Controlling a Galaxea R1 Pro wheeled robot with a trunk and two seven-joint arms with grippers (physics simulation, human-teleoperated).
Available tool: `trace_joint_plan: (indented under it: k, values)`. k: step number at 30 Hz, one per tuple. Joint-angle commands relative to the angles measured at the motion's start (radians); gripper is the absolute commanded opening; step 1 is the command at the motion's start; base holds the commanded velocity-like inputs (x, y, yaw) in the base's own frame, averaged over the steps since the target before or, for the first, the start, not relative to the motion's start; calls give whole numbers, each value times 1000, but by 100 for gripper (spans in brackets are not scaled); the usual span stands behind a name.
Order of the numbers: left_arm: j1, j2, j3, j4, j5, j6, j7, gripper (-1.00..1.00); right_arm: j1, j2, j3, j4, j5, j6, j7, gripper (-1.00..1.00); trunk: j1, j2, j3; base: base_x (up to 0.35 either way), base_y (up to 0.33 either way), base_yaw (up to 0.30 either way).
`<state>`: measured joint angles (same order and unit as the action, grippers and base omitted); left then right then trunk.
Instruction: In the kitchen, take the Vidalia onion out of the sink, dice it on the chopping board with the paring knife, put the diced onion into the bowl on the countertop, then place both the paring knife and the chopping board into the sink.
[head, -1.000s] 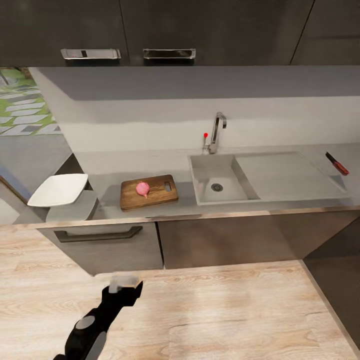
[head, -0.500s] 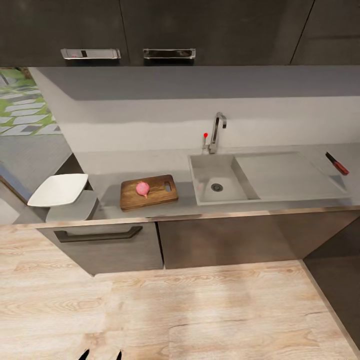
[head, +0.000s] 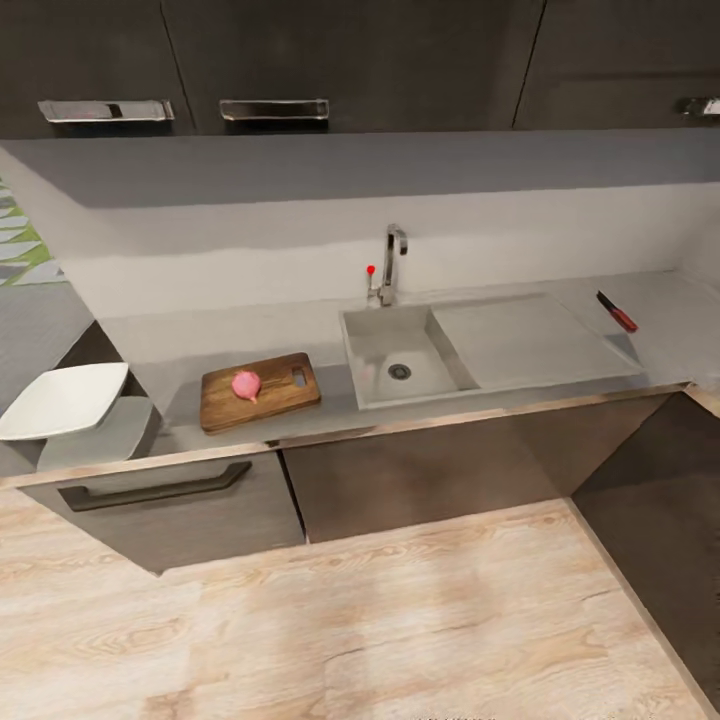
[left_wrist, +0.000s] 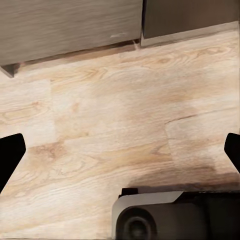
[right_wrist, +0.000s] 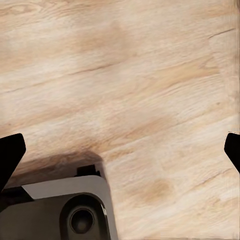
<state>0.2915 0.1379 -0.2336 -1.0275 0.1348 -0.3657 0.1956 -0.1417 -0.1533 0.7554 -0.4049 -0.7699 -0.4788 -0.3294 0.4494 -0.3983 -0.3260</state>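
**Onion on the board, knife far off at the right**

The onion sits on the chopping board, left of centre in the head view, a small pink bulb resting near the board's middle, clear of the handle slot. So it's out of the sink already, and by my reading the step in hand is fetching the knife. That lies at the right edge of the frame, on the countertop just past the drainboard, red handle toward the front and dark blade pointing to the wall, well apart from the board.

To do it well, the robot needs to roll up closer and to the right, square to the knife, then come down on the red handle, not the blade, with the fingers across its width. The right arm looks the natural pick, being on the knife's side. A slim handle lying flat on the countertop can skid, so a slow, straight descent is the safe call.

The white bowl waits at the far left, perched at the end of the counter, well away from the board.

Now the arms: both are down low, pointing at the wooden floor. In the left wrist view, the left gripper has its dark fingertips at opposite edges of the picture, spread wide, nothing between them. In the right wrist view, the right gripper reads the same, fingertips far apart over bare boards, holding nothing.
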Motion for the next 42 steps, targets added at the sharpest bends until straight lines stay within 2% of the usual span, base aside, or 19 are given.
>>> trace_joint_plan:
  k: [1, 9, 42]
  values:
    - [0, 1, -5, 6, 10, -6, 5, 100, -1, -1, 8, -1, -6, -3, -7, 100, 1, -2, -1, 0, 0, -276]
    - [0, -1, -4, 60, 12, -19, 6, 100, -1, -2, 8, -2, -6, -3, -7, 100, 1, -2, 2, 0, 0, -277]
    - [0, -1, -4, 78, 12, -19, 5, 100, -1, -2, 8, -1, -6, -3, -7, 100, 1, -2, 25, 0, 0, -254]
